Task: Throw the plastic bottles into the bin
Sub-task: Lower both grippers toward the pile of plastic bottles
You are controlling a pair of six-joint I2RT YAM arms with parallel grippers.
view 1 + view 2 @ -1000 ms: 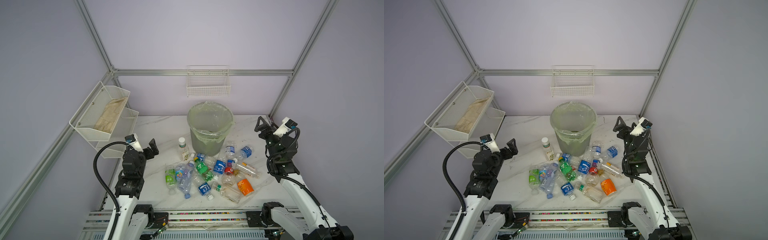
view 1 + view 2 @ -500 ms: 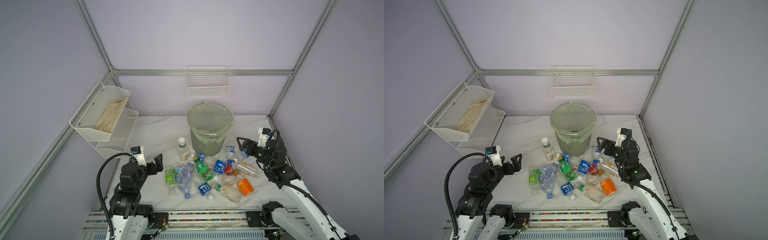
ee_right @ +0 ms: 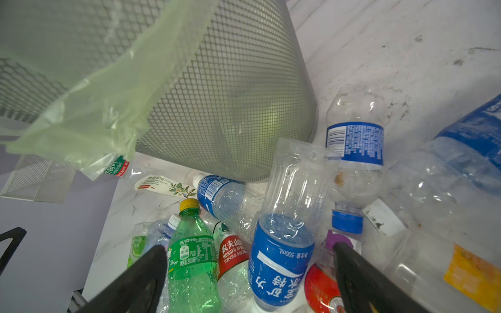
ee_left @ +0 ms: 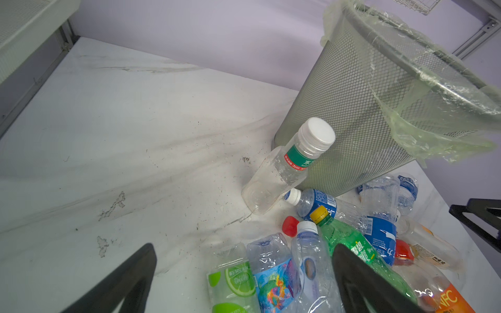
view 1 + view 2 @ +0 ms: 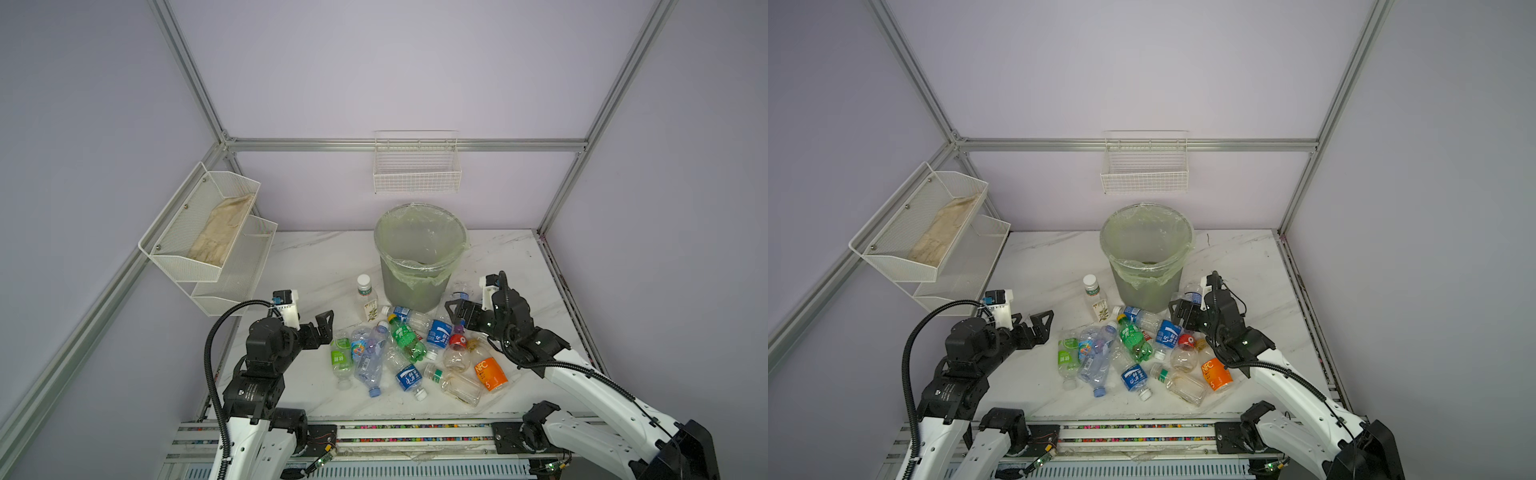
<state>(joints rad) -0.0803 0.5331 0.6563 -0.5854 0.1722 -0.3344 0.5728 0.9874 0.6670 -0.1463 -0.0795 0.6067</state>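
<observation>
1. A heap of plastic bottles (image 5: 368, 365), clear with blue, green, red and orange labels, lies on the white marble desk (image 5: 307, 266), crowding the foot of the bin (image 5: 409, 286). One white-capped bottle (image 5: 365, 297) stands upright just beside the bin.
2. The bottles look empty, and several are dented or crumpled. They are likely very light, thin-walled and springy, with slick round sides that could roll or squirt out of a hard squeeze.
3. The safest hold is probably across the middle of a body, over the label, on a bottle lying on top of the heap. The green bottle (image 3: 193, 252) and the blue-labelled bottle (image 3: 282, 257) both lie free on top. The shoulder below a cap should be the stiffer place to grip.
4. The right fingers (image 5: 457, 309) are spread wide and hold nothing. They are low over the heap's bin side, and the right wrist view shows the blue-labelled bottle between them.
5. The left fingers (image 5: 325, 323) are also spread wide and empty. They sit at the heap's left edge, near the lime-labelled bottle (image 4: 233, 284).
6. The bin's pale green liner is folded over its rim, which stands well above every bottle, so each one will need a clear lift. Whether any bottle is already inside cannot be told.
7. A white wire basket (image 5: 415, 174) hangs on the rear wall.
</observation>
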